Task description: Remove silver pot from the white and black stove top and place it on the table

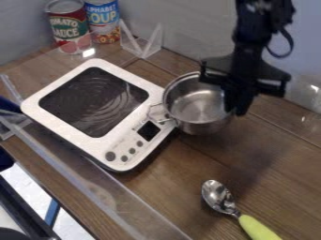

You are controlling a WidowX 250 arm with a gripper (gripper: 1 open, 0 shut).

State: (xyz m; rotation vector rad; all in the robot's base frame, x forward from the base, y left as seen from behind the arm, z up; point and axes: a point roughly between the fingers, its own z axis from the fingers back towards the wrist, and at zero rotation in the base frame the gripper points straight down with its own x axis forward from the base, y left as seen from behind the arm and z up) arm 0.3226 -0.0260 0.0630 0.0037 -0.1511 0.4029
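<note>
Pot (197,103) is off the stove (94,112) now, tilted, hanging just right of it with our fingers (238,96) pinching its right rim, so we judge the carry underway and next we lower it level onto bare bench (189,187), then release.

Arm (260,33): all black, slim vertical column of stacked boxy segments. A thin black cable loops off its right side, above the wide flat crossbar. Claw (237,99) is black too, with narrow straight fingers below the crossbar. Markings and screws too blurred to make out.
</note>
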